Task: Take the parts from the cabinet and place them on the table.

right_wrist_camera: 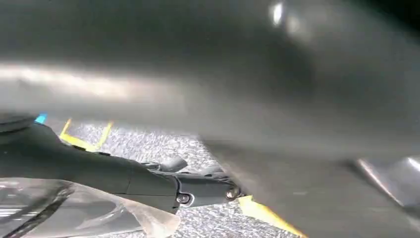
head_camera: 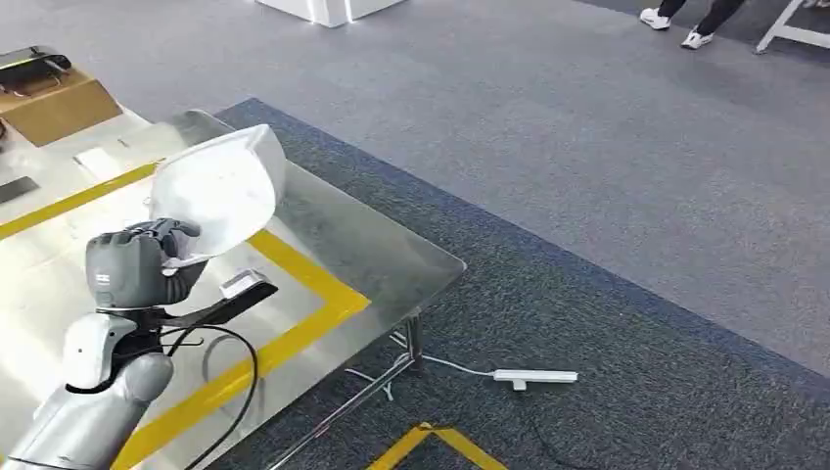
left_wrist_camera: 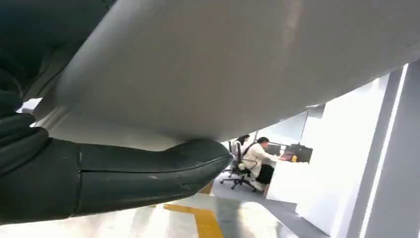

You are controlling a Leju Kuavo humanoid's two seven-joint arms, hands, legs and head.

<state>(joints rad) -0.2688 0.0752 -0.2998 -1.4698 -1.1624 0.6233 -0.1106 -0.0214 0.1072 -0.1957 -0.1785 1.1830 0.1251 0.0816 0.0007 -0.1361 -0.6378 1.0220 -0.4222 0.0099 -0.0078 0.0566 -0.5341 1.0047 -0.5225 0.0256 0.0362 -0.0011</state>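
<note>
Left hand (head_camera: pixel 137 262) grips white part (head_camera: pixel 217 188) above steel table (head_camera: pixel 382 250) | yellow tape (head_camera: pixel 303 279) on tabletop | cardboard box (head_camera: pixel 54 103) behind | power strip (head_camera: pixel 535 376) on carpet

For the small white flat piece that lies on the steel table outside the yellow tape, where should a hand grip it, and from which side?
The small white piece outside the tape lies flat and low on the steel table, so probably come from above and pinch its two long edges. The left hand already holds the white shell part, so it would first have to set that down.
</note>
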